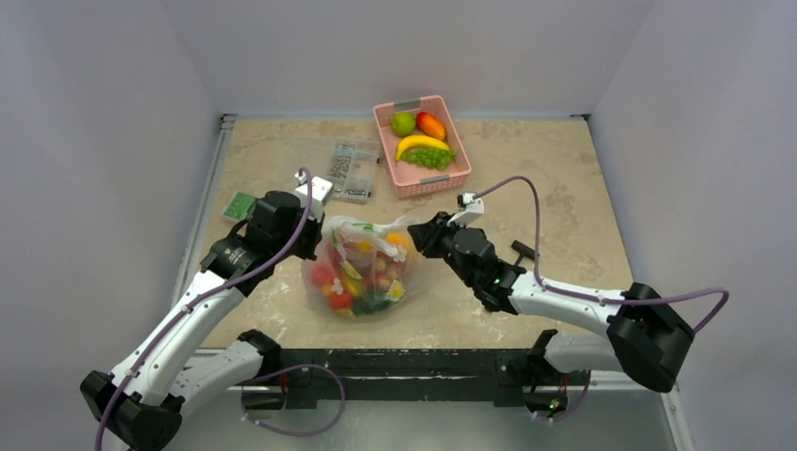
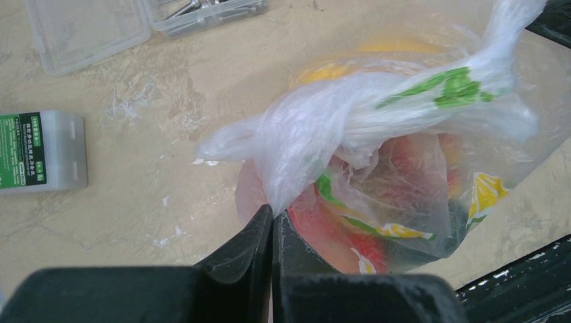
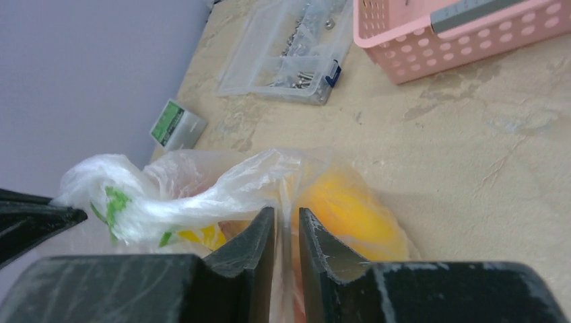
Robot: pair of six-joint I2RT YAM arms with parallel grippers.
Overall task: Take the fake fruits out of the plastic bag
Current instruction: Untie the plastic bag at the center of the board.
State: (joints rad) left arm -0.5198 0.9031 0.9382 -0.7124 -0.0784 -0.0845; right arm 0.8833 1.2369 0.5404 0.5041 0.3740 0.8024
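Some fruit lies in the pink basket; the other glossy, rounded fake fruits [image 1: 340, 299] all sit inside the thin, crinkly plastic bag [image 1: 376, 231] in the middle of the surface [image 1: 545, 197]. The left tool [image 2: 273, 219] is clamped on the bag's left top. The right tool [image 3: 286, 222] is opening around film at its right top, with the twisted neck between them.

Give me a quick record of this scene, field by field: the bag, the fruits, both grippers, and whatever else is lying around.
bag: clear, printed, between the two arms, top bunched
fruits: red, yellow and green, some in the basket, the rest inside the bag
left gripper: shut on the bag's bunched top
right gripper: opening around the bag's film, opposite side
basket: pink, beyond the bag
case: clear, left of the basket
box: small, green label, far left
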